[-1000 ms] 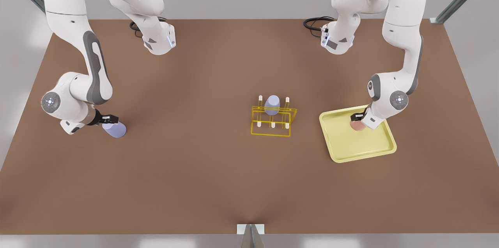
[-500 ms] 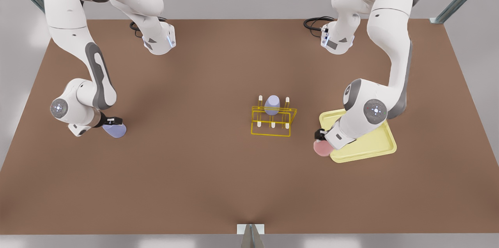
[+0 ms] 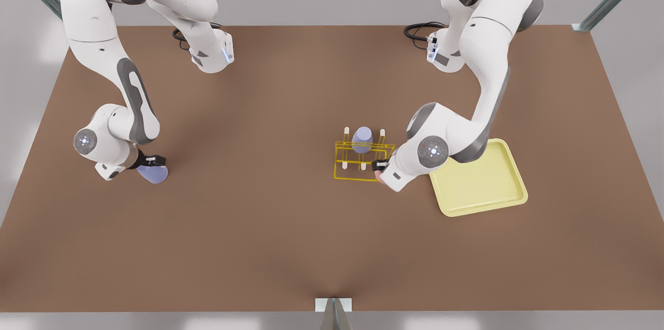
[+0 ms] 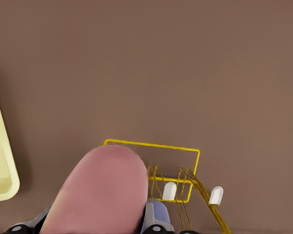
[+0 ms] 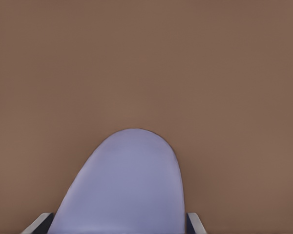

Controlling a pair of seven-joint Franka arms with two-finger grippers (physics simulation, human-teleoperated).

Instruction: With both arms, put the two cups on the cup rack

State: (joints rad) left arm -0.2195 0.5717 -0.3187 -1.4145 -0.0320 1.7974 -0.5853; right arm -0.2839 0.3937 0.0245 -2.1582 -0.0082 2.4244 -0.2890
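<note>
Front view: my left claw (image 3: 380, 166) grips the pink cup (image 4: 100, 190) at the rack (image 3: 363, 161), so I'd center it over 1 free peg (image 4: 169, 191) before lowering, while my right claw (image 3: 150, 160) waits, clamping the lavender cup (image 3: 153, 173).

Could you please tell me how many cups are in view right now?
3. A lavender cup sits on the rack; a second lavender cup is in the right gripper; the pink cup is in the left gripper beside the rack.
</note>
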